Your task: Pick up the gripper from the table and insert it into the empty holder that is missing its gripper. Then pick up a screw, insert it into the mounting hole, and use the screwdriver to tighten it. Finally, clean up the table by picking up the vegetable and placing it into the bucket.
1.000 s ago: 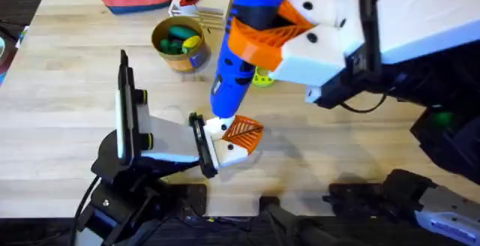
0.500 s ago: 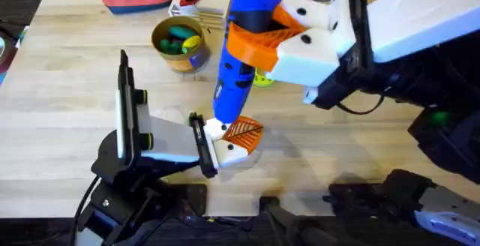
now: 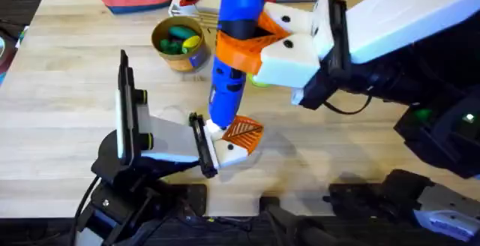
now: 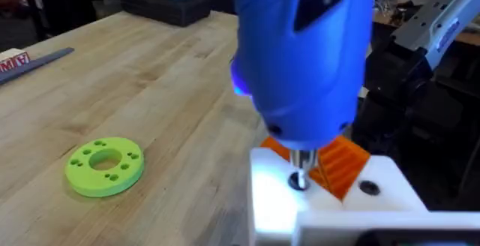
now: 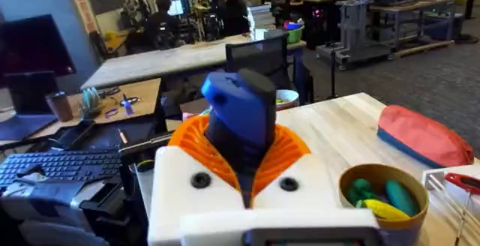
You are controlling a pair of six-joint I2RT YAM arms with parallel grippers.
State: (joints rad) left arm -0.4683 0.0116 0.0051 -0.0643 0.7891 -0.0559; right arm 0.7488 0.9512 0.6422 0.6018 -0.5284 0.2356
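Pinching the cylindrical blue screwdriver, the right tool seats its metal tip in the white holder.

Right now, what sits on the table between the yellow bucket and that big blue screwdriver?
Overhead, only bare wood lies between the bucket and the screwdriver; the right pincer grips the handle from its far side.

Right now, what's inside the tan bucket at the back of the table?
The bucket holds toy pieces: a dark green one, a teal-green one and a yellow one. Anything beneath them, and the bucket's bottom, is covered by those toys.
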